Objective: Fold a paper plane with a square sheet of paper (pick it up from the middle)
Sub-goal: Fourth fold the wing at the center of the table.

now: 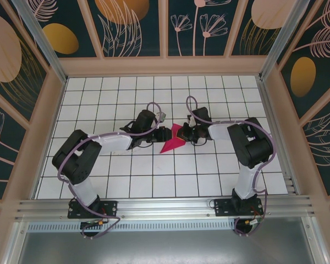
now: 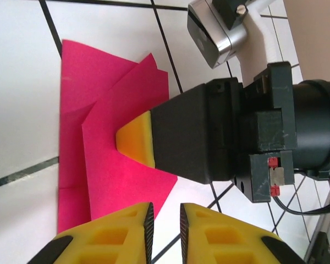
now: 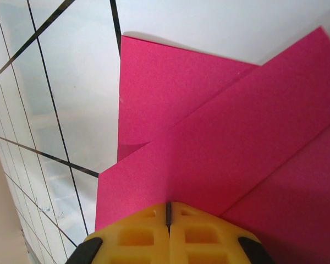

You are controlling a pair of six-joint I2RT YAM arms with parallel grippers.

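Where the tiled tabletop (image 1: 126, 181) reaches its middle, the square sheet of paper (image 2: 104, 110) lies flat and partly folded, with overlapping flaps and one point toward the near edge. The right gripper (image 3: 168, 212) is clenched, its jaws meeting with no gap, and its yellow tip is pressed onto the top flap. The left gripper (image 2: 165, 212) hovers just beside the sheet's edge, its jaws a narrow slit apart with nothing between them.

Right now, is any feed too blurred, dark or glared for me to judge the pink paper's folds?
Top external: even light and sharp, but the paper is small in frame. Left wrist: creases crisp, with a soft shadow along one fold. Right wrist: the paper's layers read clearly, and a pale sheen lies on the tiles at left, not on the paper.
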